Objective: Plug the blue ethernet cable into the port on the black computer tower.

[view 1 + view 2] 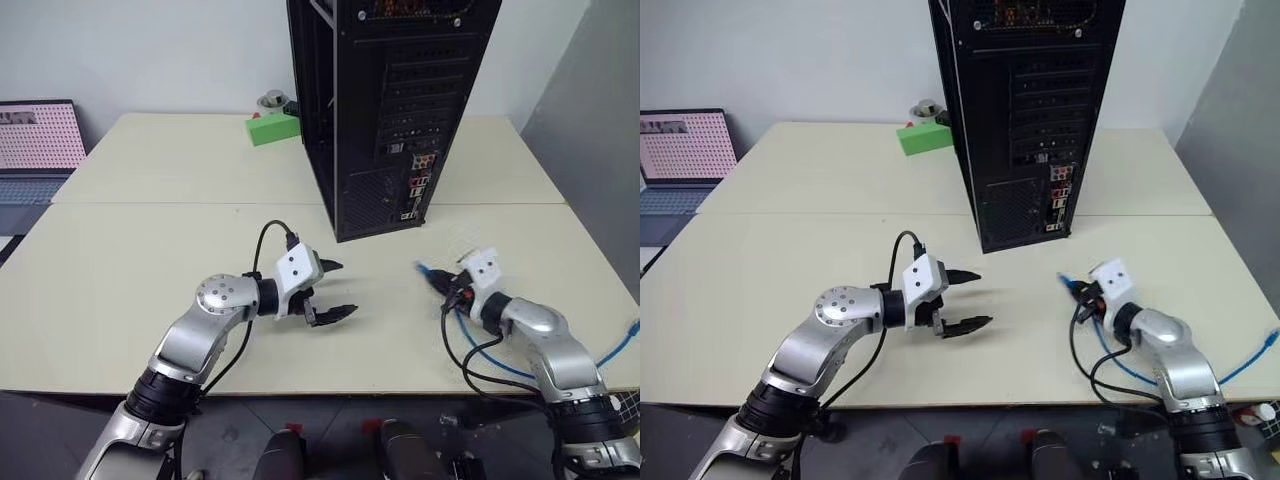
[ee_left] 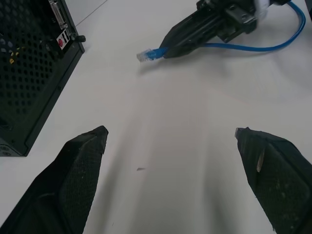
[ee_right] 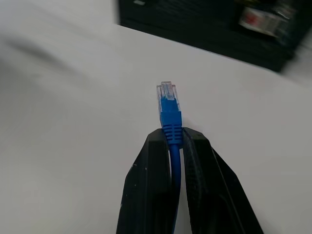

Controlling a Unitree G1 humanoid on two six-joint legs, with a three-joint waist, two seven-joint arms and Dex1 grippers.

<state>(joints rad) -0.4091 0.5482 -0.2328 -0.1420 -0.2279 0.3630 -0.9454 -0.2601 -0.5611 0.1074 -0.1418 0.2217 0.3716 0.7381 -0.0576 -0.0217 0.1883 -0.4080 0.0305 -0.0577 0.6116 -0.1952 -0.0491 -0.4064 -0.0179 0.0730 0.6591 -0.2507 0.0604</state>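
The black computer tower (image 1: pixel 390 110) stands upright at the table's far middle, its rear connector cluster (image 1: pixel 418 190) facing me. I cannot pick out the port within that cluster. My right gripper (image 1: pixel 437 277) is shut on the blue ethernet cable (image 3: pixel 174 165) just behind its clear plug (image 3: pixel 168 105). The plug sticks out past the fingertips, just above the table, right of and nearer than the tower's base. The rest of the cable (image 1: pixel 610 352) loops back to the table's right edge. My left gripper (image 1: pixel 345 288) hangs open and empty left of the plug (image 2: pixel 148 53).
A green box (image 1: pixel 272 128) and a small grey round object (image 1: pixel 272 100) sit left of the tower. A laptop (image 1: pixel 35 150) stands at the far left. Black arm cords (image 1: pixel 470 360) loop beside my right wrist. A seam crosses the table (image 1: pixel 150 260).
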